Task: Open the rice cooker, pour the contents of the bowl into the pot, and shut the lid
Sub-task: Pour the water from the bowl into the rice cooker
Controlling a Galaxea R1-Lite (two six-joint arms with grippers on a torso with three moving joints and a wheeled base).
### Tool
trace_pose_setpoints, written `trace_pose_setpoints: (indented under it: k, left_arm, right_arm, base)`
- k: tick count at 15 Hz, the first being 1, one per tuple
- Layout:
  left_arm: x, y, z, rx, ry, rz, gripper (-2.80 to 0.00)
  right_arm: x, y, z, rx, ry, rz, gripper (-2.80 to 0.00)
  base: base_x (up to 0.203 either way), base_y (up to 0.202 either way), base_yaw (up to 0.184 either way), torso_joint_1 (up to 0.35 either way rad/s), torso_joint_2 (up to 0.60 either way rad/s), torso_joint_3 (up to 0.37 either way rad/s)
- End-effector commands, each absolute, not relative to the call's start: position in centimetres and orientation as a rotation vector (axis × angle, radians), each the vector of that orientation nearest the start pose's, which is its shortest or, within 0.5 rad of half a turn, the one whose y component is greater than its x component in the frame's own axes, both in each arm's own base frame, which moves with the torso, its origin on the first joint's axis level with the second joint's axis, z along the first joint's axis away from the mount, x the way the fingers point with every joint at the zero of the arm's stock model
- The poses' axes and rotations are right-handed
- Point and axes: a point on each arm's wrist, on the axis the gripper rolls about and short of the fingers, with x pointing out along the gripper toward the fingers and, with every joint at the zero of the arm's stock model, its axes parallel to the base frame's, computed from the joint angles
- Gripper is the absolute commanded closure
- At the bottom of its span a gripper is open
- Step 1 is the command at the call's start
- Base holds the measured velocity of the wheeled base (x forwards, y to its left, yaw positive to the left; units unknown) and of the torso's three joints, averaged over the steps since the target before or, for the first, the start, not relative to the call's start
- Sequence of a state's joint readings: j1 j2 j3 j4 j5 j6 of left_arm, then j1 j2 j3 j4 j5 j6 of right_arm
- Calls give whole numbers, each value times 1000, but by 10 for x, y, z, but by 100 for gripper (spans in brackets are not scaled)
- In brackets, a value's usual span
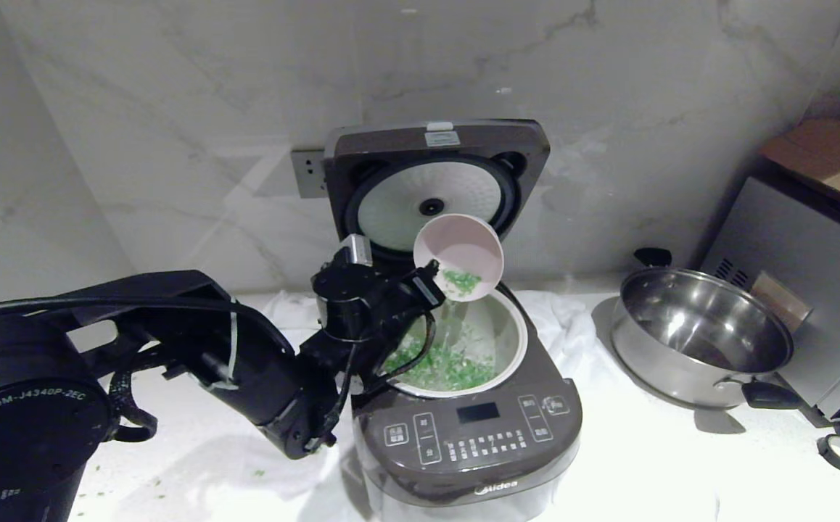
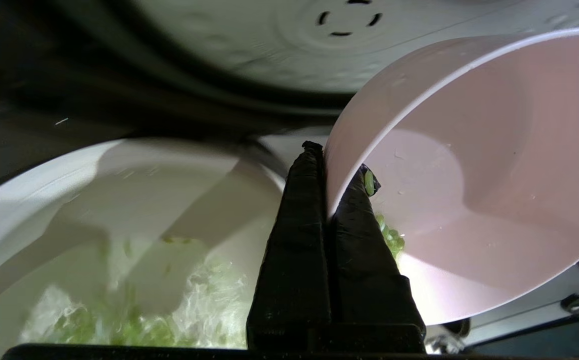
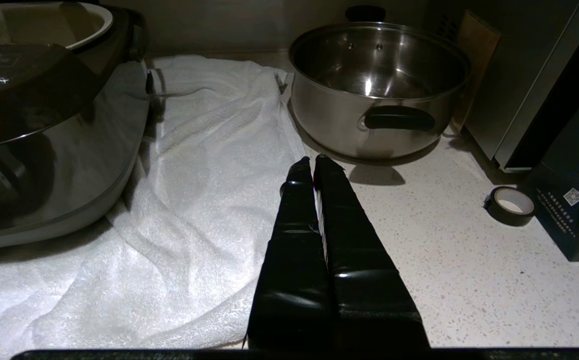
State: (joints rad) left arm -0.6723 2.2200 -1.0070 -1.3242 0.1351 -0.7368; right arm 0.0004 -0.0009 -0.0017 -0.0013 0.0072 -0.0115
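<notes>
- Your left arm (image 1: 173, 341) fills the near left of the head view, reaching to the cooker (image 1: 463, 406).
- Your left gripper (image 2: 327, 170) has its fingers (image 2: 294, 240) clenched on the rim of the bowl (image 2: 469, 165), one finger outside the wall and one inside.
- The bowl is tipped steeply, its mouth turned toward you, held just above the back rim of the pot (image 1: 511, 341).
- A few green bits (image 1: 461, 281) cling at the bowl's low edge, right beside your fingertips; most of the contents (image 1: 442, 366) already lie in the pot below them.
- The lid (image 1: 434, 181) stands upright behind the bowl, its pale inner plate facing you.
- Your right gripper (image 3: 314, 165) has its fingers pressed together on nothing, over the edge of the white towel (image 3: 204, 165) on the counter (image 3: 469, 260).
- Beyond those fingers sits a steel pan (image 3: 379, 85); a tape roll (image 3: 510, 205) lies off to one side.
</notes>
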Motion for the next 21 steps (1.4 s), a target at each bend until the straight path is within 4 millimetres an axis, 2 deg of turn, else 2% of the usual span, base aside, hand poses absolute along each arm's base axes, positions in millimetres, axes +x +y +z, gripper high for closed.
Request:
trace_pose_setpoints:
  k: [1, 7, 13, 16, 21]
  left_arm:
    - [335, -265, 100, -774, 88, -559, 0]
    - [339, -260, 108, -789, 59, -551, 0]
    - [338, -259, 108, -790, 60, -549, 0]
    - [336, -258, 116, -796, 43, -559, 0]
    - [330, -259, 117, -802, -17, -601, 0]
  right_arm:
    - [-23, 0, 76, -12, -3, 8, 0]
    - [-23, 0, 76, -12, -3, 8, 0]
    - [-23, 0, 76, -12, -3, 8, 0]
    - [-23, 0, 76, -12, -2, 9, 0]
    - [-23, 0, 76, -12, -3, 8, 0]
  base:
    - [0, 0, 0, 0, 0, 0]
    - [0, 0, 0, 0, 0, 0]
    - [0, 0, 0, 0, 0, 0]
    - [0, 0, 0, 0, 0, 0]
    - [0, 0, 0, 0, 0, 0]
